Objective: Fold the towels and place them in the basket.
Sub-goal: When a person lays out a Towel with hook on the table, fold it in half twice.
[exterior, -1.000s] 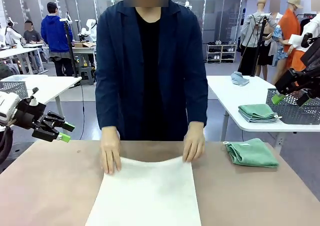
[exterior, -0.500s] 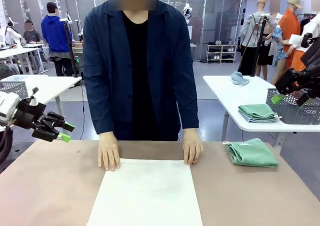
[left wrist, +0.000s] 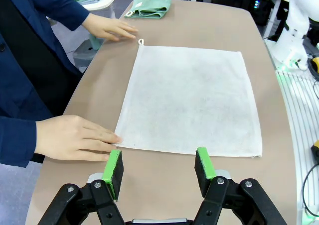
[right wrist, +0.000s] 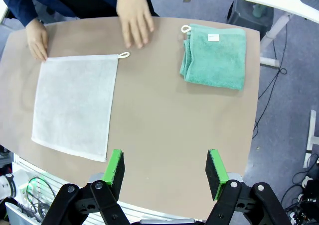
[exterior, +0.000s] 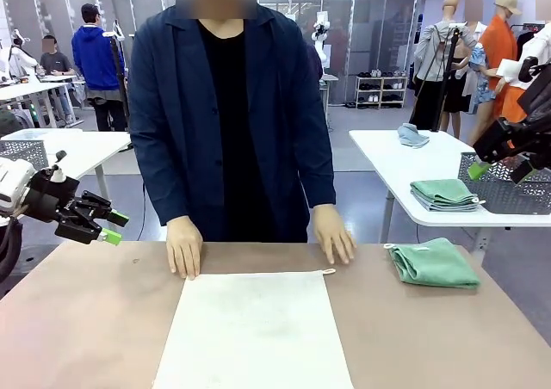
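The brown table [exterior: 86, 320] is carrying the cream towel [exterior: 254, 329], lying flat at its middle, and the folded green towel [exterior: 433, 262] at far right, its white label [right wrist: 213, 37] unreadable. White tables [exterior: 405, 161] are standing beyond. The left hand [exterior: 114, 228] and right hand [exterior: 499, 172] are hovering open, empty.

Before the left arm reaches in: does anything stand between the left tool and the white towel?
Partly. A person's hand rests on the table, fingertips at the towel's near corner, just ahead of the left tool. Before the rest of that edge lies only bare table.
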